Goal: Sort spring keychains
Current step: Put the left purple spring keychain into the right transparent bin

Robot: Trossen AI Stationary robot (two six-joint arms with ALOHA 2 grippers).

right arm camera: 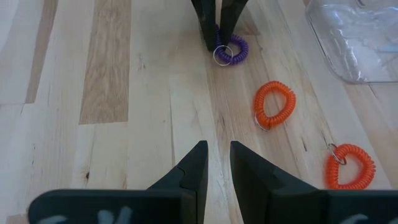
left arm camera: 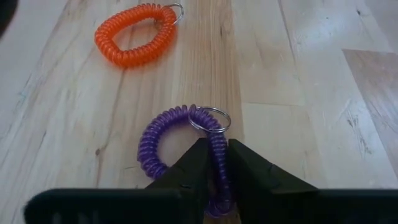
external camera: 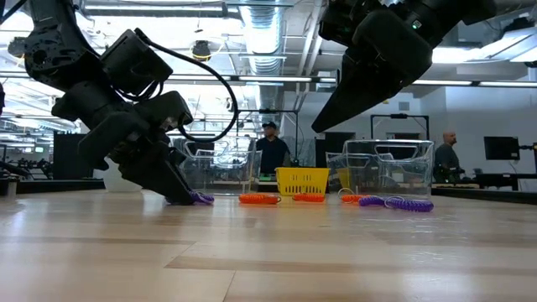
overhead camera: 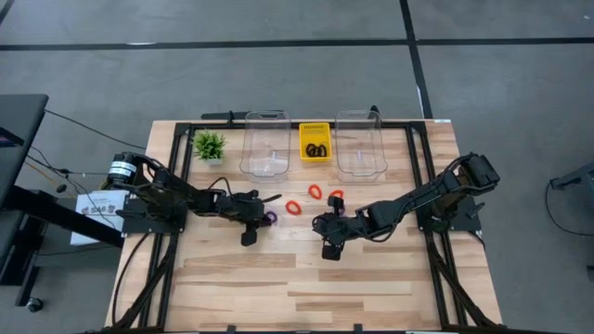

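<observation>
High view: the left gripper (overhead camera: 264, 217) sits on a purple keychain (overhead camera: 270, 217), near three red keychains (overhead camera: 314, 198). Black ones already lie in the yellow basket (overhead camera: 315, 142), between two clear bins (overhead camera: 264, 144), so colours apparently go into separate containers.

Low view: its fingers press down to the table (external camera: 268, 252), low enough to catch the flat coil.

Left wrist view: the fingers (left arm camera: 186, 171) are clamped on the purple coil's right side, probably firmly.

Right wrist view: the right gripper (right arm camera: 216, 163) hangs empty, fingers slightly apart, waiting over bare wood.

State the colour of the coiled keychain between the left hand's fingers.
Purple, clearest in the left wrist view.
</observation>
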